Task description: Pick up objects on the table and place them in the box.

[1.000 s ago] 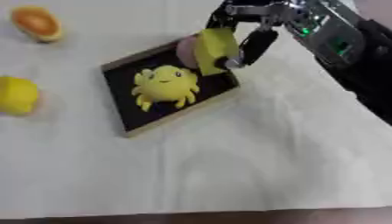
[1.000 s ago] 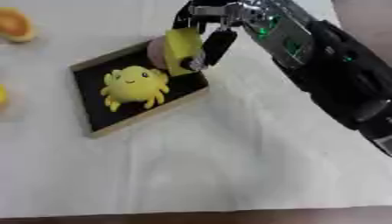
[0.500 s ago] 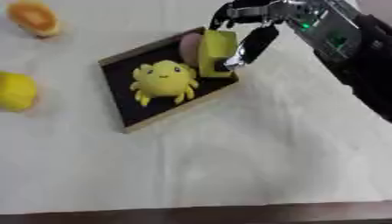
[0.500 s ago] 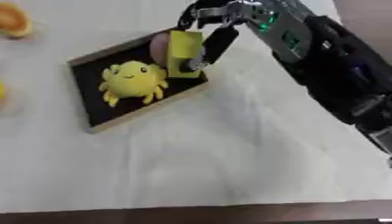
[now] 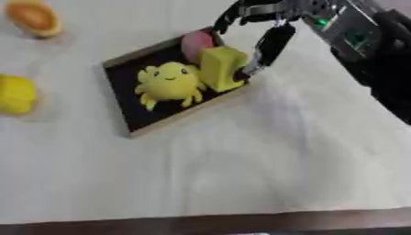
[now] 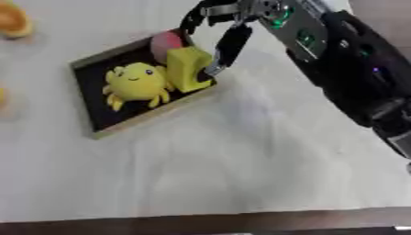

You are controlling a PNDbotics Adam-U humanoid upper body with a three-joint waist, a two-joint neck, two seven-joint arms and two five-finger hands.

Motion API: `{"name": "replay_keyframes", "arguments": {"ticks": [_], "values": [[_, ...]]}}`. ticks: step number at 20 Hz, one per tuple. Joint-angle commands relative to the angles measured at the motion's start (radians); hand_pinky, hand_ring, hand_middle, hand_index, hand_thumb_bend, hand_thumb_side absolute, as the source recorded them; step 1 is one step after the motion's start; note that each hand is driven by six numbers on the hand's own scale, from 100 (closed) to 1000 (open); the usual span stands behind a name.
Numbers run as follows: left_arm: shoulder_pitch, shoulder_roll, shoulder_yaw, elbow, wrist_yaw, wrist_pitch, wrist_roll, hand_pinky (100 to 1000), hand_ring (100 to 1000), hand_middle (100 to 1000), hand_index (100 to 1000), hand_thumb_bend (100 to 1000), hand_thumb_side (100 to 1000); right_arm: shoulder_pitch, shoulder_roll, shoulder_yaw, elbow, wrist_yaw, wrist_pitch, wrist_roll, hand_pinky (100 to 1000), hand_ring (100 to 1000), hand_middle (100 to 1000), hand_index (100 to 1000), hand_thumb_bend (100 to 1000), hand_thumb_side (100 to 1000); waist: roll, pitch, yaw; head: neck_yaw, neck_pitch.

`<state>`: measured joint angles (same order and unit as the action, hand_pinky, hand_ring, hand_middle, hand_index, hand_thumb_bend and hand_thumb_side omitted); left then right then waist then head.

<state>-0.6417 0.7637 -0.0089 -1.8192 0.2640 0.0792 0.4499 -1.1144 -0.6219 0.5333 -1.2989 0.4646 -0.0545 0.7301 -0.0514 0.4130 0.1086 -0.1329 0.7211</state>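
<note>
From the head camera I see my right hand (image 5: pixel 258 27) reaching in from the upper right, poised over the far right corner of the box (image 5: pixel 120 62), a shallow tray with a pale wooden rim and a black floor lying askew on the white tablecloth (image 5: pixel 241 160). The hand's fingers are spread with a dark thumb or finger hanging down along the right side of a yellow block (image 5: pixel 221 69), its tip against the block's lower right edge; the block sits inside the box at its right corner. I think the hand is apart and only touching the block rather than clamped on it, though the blur makes that hard to be sure of. Just behind the block, a pink rounded object (image 5: pixel 195 43) rests in the box's far corner. To the block's left, touching it, lies a yellow crab-like plush toy (image 5: pixel 169 83) with a small face. Outside the box, well to the left, a yellow object (image 5: pixel 16 94) sits on the cloth, and an orange-coloured fruit (image 5: pixel 34 17) lies near the top left corner.
</note>
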Motion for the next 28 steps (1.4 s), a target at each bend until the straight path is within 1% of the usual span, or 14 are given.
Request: {"name": "replay_keyframes", "arguments": {"ticks": [1, 4, 5, 8, 12, 13, 16, 17, 19, 21, 24, 26, 28], "values": [[-0.011, 0.016, 0.009, -0.013, 0.003, -0.001, 0.001, 835, 932, 876, 982, 422, 617, -0.022, -0.024, -0.018, -0.023, 0.004, 0.006, -0.014, 880, 941, 821, 933, 548, 379, 0.0, -0.028, -0.001, 0.004, 0.006], [-0.01, 0.016, 0.009, -0.012, 0.003, -0.001, 0.001, 835, 932, 876, 982, 421, 617, -0.017, -0.027, -0.027, -0.038, -0.01, 0.018, -0.03, 869, 925, 809, 926, 505, 404, 0.0, -0.029, -0.003, 0.006, 0.006], [-0.009, 0.017, 0.01, -0.013, 0.003, -0.001, 0.001, 834, 932, 875, 981, 421, 616, -0.015, -0.03, -0.032, -0.046, -0.017, 0.024, -0.038, 859, 912, 794, 917, 462, 437, 0.0, -0.029, -0.003, 0.007, 0.006], [-0.004, 0.022, 0.012, -0.014, 0.001, -0.002, 0.003, 835, 931, 874, 980, 422, 616, -0.004, -0.053, -0.05, -0.093, -0.043, 0.041, -0.067, 847, 895, 779, 908, 423, 444, 0.002, -0.029, -0.005, 0.017, 0.005], [0.027, 0.052, 0.014, -0.017, -0.011, -0.004, 0.003, 836, 931, 869, 970, 418, 615, 0.021, -0.113, -0.086, -0.19, -0.085, 0.05, -0.112, 830, 864, 756, 886, 339, 434, 0.006, -0.027, -0.011, 0.066, 0.002], [0.037, 0.061, 0.014, -0.02, -0.017, -0.005, 0.003, 837, 930, 864, 961, 418, 612, 0.031, -0.13, -0.096, -0.217, -0.094, 0.054, -0.123, 826, 858, 752, 883, 303, 430, 0.007, -0.026, -0.013, 0.076, 0.001], [0.087, 0.113, 0.011, -0.04, -0.055, -0.011, -0.016, 844, 929, 858, 950, 425, 570, 0.065, -0.191, -0.135, -0.295, -0.12, 0.059, -0.166, 823, 854, 749, 879, 257, 432, 0.011, -0.022, -0.016, 0.092, -0.004], [0.104, 0.133, 0.011, -0.05, -0.069, -0.014, -0.028, 850, 926, 855, 945, 414, 553, 0.078, -0.21, -0.148, -0.32, -0.126, 0.061, -0.181, 823, 853, 749, 878, 216, 441, 0.012, -0.021, -0.017, 0.092, -0.005], [0.142, 0.177, 0.007, -0.082, -0.099, -0.03, -0.057, 862, 919, 840, 918, 388, 518, 0.107, -0.253, -0.178, -0.369, -0.132, 0.066, -0.209, 821, 852, 747, 876, 200, 436, 0.016, -0.019, -0.019, 0.091, -0.006], [0.178, 0.223, -0.002, -0.118, -0.129, -0.04, -0.086, 879, 912, 837, 902, 398, 514, 0.138, -0.294, -0.207, -0.418, -0.135, 0.075, -0.236, 821, 851, 746, 876, 185, 441, 0.021, -0.018, -0.02, 0.09, -0.006], [0.227, 0.299, -0.027, -0.161, -0.175, -0.017, -0.132, 894, 902, 839, 898, 423, 518, 0.185, -0.344, -0.246, -0.493, -0.136, 0.1, -0.269, 821, 851, 746, 876, 189, 445, 0.028, -0.016, -0.023, 0.098, -0.007], [0.253, 0.349, -0.047, -0.175, -0.206, 0.01, -0.163, 900, 896, 834, 881, 440, 493, 0.212, -0.367, -0.268, -0.544, -0.135, 0.121, -0.283, 820, 851, 745, 875, 193, 449, 0.031, -0.015, -0.026, 0.105, -0.009], [0.268, 0.399, -0.063, -0.174, -0.237, 0.034, -0.194, 907, 896, 827, 863, 465, 441, 0.23, -0.381, -0.282, -0.584, -0.136, 0.145, -0.289, 820, 851, 746, 876, 191, 457, 0.032, -0.014, -0.031, 0.11, -0.012]]}}
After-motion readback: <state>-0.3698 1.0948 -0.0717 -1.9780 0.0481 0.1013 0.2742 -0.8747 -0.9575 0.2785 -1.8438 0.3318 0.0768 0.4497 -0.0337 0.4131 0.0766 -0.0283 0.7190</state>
